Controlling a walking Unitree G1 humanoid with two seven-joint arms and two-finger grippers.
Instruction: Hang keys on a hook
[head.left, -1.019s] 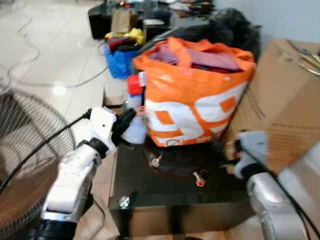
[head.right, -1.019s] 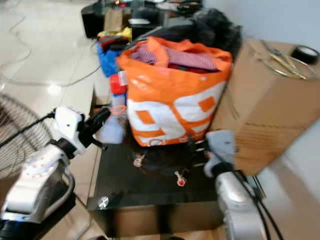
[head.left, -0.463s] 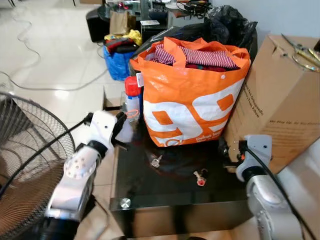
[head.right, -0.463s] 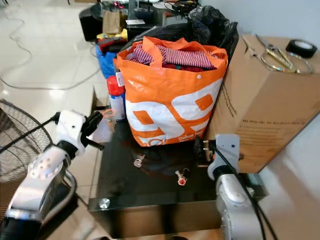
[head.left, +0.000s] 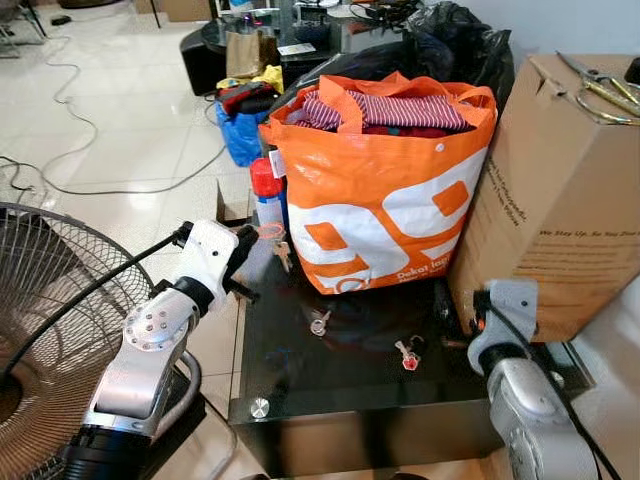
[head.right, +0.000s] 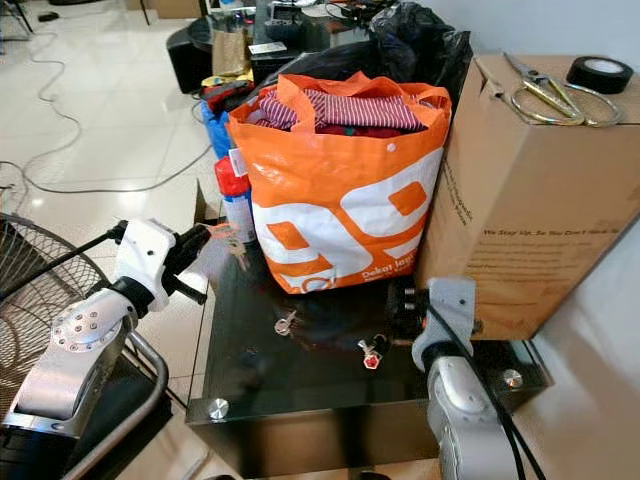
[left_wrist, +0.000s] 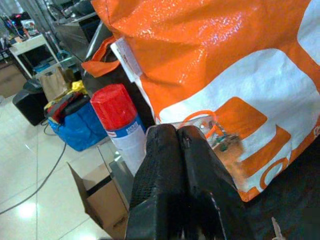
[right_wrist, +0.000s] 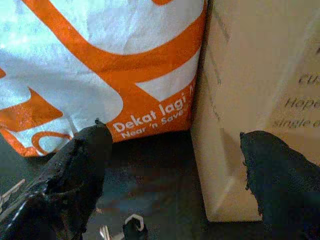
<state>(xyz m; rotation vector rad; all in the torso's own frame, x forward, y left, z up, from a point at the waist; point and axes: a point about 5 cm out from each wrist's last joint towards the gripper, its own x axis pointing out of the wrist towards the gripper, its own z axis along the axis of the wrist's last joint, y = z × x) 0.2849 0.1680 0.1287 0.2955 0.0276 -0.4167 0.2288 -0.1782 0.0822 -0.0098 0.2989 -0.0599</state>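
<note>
My left gripper (head.left: 250, 241) is shut on a clear hook with an orange key ring (left_wrist: 206, 121) and its keys (head.left: 283, 254) dangling from it. It hovers over the left edge of the black glass table (head.left: 330, 395), beside a red-capped spray can (head.left: 265, 192). Two more keys lie on the table: a silver one (head.left: 319, 322) and one with a red tag (head.left: 405, 356). My right gripper (right_wrist: 170, 132) is open low over the table's right side. It sits between the orange bag (head.left: 390, 200) and the cardboard box (head.left: 560, 200), just right of the red-tagged key.
A wire fan (head.left: 45, 330) stands close on the left by my left arm. Scissors (head.right: 540, 92) and a tape roll (head.right: 598, 73) lie on the box. Bags and a cable (head.left: 90, 150) lie on the tiled floor behind.
The camera has steadied and shifted, so the blur is gone. My left gripper still holds the clear hook with the key ring on it beside the spray can. My right gripper sits a little lower by the box.
</note>
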